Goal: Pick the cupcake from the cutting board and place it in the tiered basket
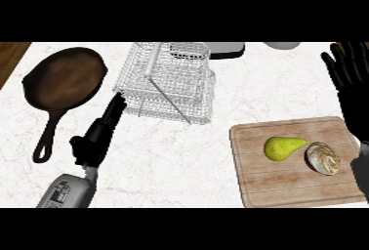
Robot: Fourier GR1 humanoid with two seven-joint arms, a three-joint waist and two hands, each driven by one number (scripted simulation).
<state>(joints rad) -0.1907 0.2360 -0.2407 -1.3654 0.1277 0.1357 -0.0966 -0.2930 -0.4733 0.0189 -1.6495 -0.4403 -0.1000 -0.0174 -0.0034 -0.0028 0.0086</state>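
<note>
While the left hand (97, 139) lies with fingers straight, holding nothing, beside the wire tiered basket (169, 83), the cupcake (323, 158) rests on the cutting board (288, 188) next to a pear (281, 147); the right hand (349, 80) is open.

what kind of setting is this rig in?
Most likely a kitchen counter: a white marbled countertop carrying a cast-iron skillet, a wire tiered basket, and a wooden cutting board holding a pear and a cupcake.
</note>
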